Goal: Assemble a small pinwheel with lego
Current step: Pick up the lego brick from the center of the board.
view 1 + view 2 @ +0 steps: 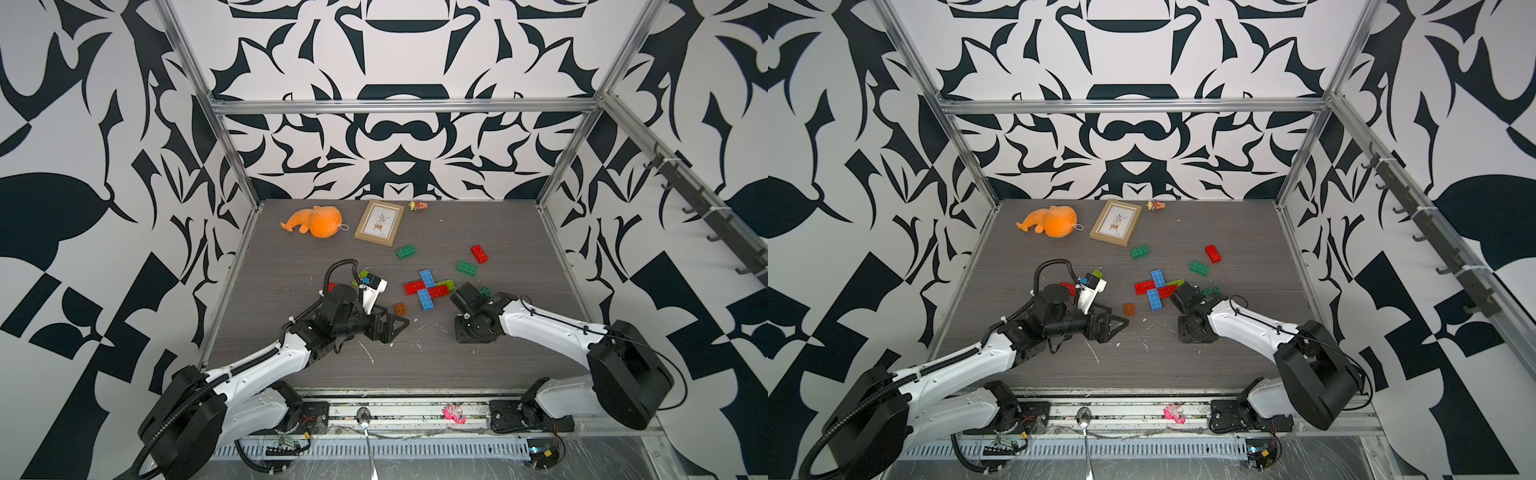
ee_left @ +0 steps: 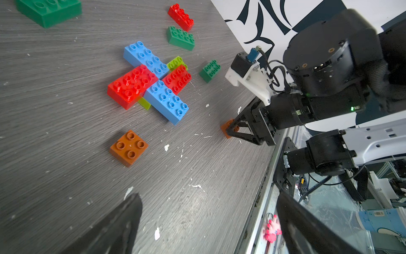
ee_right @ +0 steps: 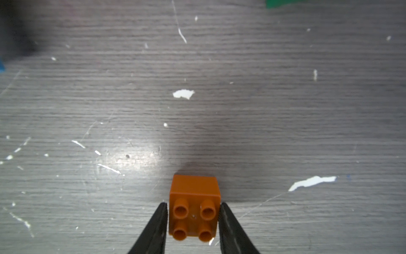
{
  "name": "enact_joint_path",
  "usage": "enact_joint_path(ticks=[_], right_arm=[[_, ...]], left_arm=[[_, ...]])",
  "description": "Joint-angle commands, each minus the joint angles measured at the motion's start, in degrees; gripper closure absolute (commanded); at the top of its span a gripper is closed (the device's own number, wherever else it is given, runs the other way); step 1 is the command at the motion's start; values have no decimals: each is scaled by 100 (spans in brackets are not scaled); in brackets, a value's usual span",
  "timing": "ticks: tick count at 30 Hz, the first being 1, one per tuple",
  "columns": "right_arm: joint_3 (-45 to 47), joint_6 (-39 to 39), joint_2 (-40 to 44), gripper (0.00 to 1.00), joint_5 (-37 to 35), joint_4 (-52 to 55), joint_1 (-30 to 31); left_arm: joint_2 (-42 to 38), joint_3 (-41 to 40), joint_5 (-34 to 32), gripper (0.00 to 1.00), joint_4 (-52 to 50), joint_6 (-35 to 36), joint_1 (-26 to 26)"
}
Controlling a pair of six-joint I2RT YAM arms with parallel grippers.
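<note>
Between the fingers of the right gripper, on the table near the red-and-blue cross, sat a small brown brick, clamped on two sides. A good lift would probably rise straight, stay level, then press squarely onto the cross's middle. It looked square and glossy, with four round studs. The left gripper hung wide open and empty.
</note>
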State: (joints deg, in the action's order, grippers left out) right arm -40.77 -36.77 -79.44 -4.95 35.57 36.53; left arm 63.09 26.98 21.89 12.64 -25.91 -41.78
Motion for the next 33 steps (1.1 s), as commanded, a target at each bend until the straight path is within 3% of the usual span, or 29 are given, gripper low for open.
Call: enact_joint_path(ticks=[1,11,17,21,33], right_arm=[[-168,30,12,61,-52,46,-24],[-430,346,429,77,33,152,-21],[-1089,971,504,81,177,168,-17],[-1826,1314,21,84,225,139,-18],[-3727,2023,-1826,89,240,530,-76]], left_arm=[[35,97,71,0,117,41,-21],[-55,84,73,0,126,32,-28],[-659,-193,-979,0,-34,-42,-17],[-886,-272,-802,0,80,-19,-23],[-531,-138,-624,0,36,15,-16]])
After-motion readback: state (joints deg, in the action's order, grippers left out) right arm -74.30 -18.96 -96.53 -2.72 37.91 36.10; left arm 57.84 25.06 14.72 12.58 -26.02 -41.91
